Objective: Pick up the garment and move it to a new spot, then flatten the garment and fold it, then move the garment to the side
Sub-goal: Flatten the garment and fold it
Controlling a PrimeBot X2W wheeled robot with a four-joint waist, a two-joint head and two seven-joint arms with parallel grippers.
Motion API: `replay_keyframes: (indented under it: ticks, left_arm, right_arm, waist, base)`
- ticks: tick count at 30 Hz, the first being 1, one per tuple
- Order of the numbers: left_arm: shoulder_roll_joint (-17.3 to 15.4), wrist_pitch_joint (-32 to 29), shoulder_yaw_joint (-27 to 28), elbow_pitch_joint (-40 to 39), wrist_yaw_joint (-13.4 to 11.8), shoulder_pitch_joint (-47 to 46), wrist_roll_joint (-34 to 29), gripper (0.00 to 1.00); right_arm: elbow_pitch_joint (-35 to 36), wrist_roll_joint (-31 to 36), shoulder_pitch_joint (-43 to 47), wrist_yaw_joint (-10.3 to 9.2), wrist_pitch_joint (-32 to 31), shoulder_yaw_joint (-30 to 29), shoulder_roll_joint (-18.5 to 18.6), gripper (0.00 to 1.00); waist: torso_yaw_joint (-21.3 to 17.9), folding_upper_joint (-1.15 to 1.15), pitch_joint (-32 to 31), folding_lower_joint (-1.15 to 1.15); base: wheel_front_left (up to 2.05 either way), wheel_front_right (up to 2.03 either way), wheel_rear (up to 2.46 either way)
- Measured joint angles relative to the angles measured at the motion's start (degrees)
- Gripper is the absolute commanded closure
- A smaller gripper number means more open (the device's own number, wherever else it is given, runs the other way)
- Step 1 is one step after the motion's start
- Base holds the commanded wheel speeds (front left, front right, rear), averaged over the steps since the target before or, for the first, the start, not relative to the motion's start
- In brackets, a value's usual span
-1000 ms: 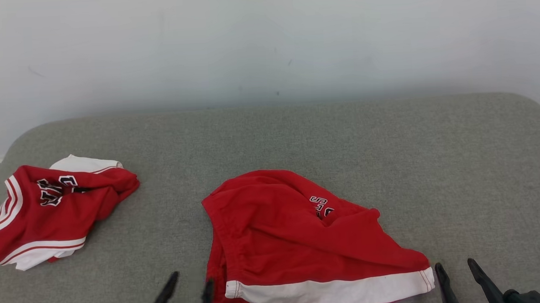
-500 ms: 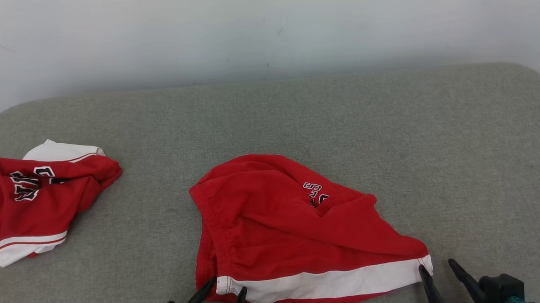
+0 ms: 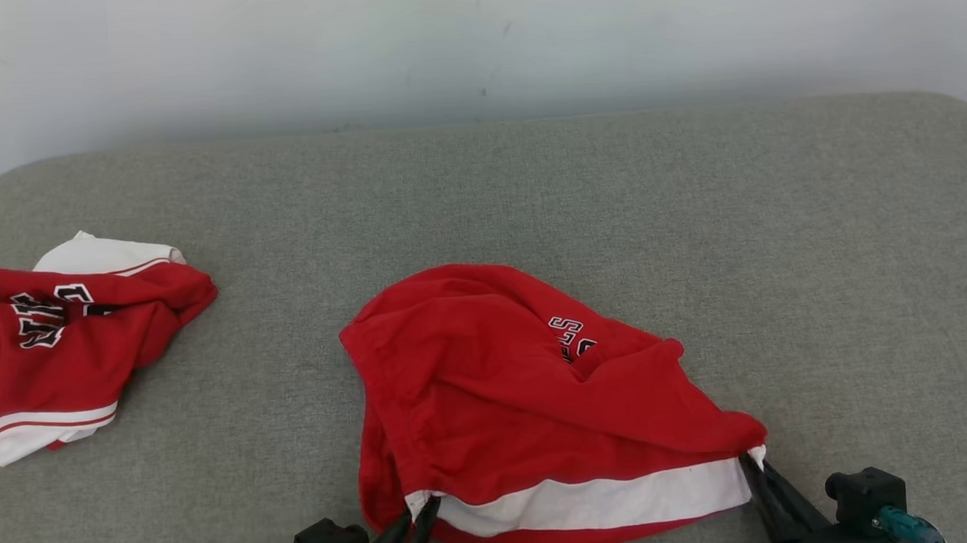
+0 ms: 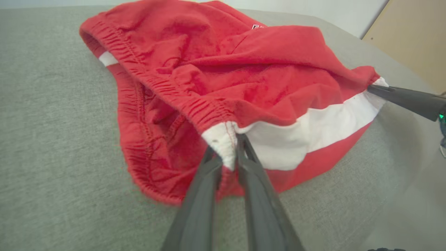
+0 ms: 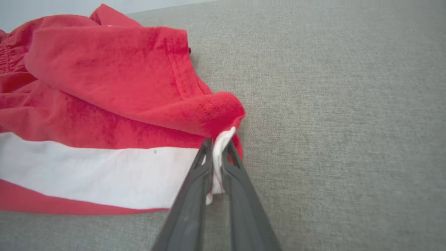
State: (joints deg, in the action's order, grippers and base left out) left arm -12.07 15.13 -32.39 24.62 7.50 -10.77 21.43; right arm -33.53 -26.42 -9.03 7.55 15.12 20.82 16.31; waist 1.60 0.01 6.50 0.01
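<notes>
While the left hand [image 4: 226, 150] and right hand [image 5: 217, 144] pinch both ends of its white band [image 3: 591, 499], the crumpled red cotton shorts [image 3: 522, 400] lie mid-front on the grey fabric worktop [image 3: 776, 250]; such shallow grips may slip during lifting.

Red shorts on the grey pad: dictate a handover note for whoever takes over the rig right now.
Left tool: shut on the left end of the white band of the red shorts.
Right tool: shut on the band's right end.
The shorts lie crumpled at the front middle of the grey pad. A second red-and-white garment lies bunched at the far left.
Done: both ends gripped, shorts not yet lifted.
Left: lift, move to a new spot, flatten, fold, set aside.
</notes>
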Motion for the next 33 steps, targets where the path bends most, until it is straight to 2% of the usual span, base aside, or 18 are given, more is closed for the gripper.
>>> replay_keyframes:
  ticks: [7,11,14,18,24,28,33]
  left_arm:
    - [0.80,0.00,3.19,-5.33,0.00,1.70,2.48,1.00]
    - [-0.57,-0.01,4.48,-8.14,0.00,0.63,3.43,1.00]
    - [-2.10,0.00,4.04,-9.33,0.00,-4.38,5.03,1.00]
    - [-5.90,-0.33,0.99,-9.03,0.00,-16.79,6.79,1.00]
    - [-9.66,-4.88,-1.87,-8.67,0.01,-41.88,11.66,1.00]
    - [-9.96,-8.42,-1.44,-6.47,0.01,-59.26,17.16,1.00]
    - [-10.51,-11.26,-2.44,0.29,0.01,-79.51,18.55,1.00]
  right_arm:
    - [8.04,0.27,3.70,0.00,-0.01,-0.99,-0.15,1.00]
    - [12.33,-1.48,2.68,0.00,-0.01,-0.35,0.48,1.00]
    - [14.07,-4.52,-1.99,0.00,0.00,1.05,0.99,1.00]
    - [14.03,-7.86,-12.68,0.00,-0.03,4.85,3.48,1.00]
    - [12.41,-18.02,-34.69,0.00,-3.63,4.43,4.64,1.00]
    - [10.35,-23.50,-51.04,0.00,-7.54,2.12,5.16,1.00]
    - [4.05,-25.65,-70.76,0.00,-10.88,-0.60,4.33,1.00]
  waist:
    - [0.32,0.00,-1.44,-0.01]
    - [-0.28,0.00,-1.69,-0.01]
    - [-0.79,0.00,-1.28,-0.01]
    - [-1.32,0.00,0.42,-0.01]
    - [-2.11,0.00,5.57,0.00]
    - [-2.74,0.00,10.52,0.00]
    - [-3.74,0.01,17.25,0.01]
  base:
    - [0.00,0.00,0.00]
    - [0.00,0.00,0.00]
    - [0.00,0.00,0.00]
    - [0.00,0.00,0.00]
    - [0.00,0.00,0.00]
    - [0.00,0.00,0.00]
    - [0.00,0.00,0.00]
